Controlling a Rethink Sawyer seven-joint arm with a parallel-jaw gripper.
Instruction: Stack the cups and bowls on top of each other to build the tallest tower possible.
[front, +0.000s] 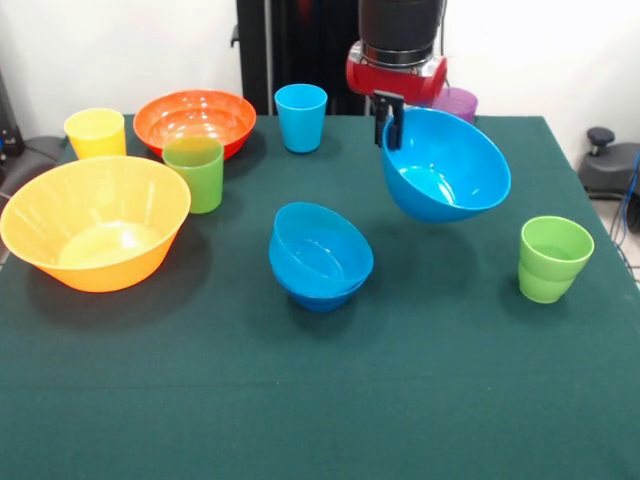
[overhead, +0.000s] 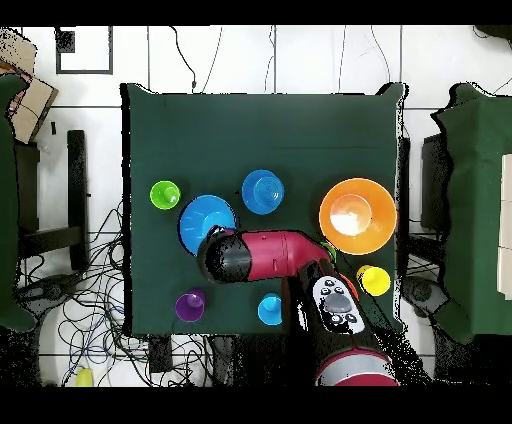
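Note:
My gripper (front: 392, 125) is shut on the far-left rim of the big light blue bowl (front: 445, 165) and holds it tilted above the table; the bowl also shows in the overhead view (overhead: 200, 220). The medium light blue bowl (front: 320, 248) sits nested in the small dark blue bowl (front: 322, 298) at the table's middle. The big yellow-orange bowl (front: 95, 222) stands at the left, with the orange-red bowl (front: 195, 120) behind it. The cups stand apart: yellow (front: 96, 133), green (front: 194, 172), light blue (front: 301, 117), purple (front: 455, 103) behind the arm, and green (front: 553, 258) at the right.
In the overhead view the red and black arm (overhead: 265, 255) reaches across the table and hides the orange-red bowl. The green tablecloth (front: 320, 400) is bare along the front edge. Cables and black stands lie round the table.

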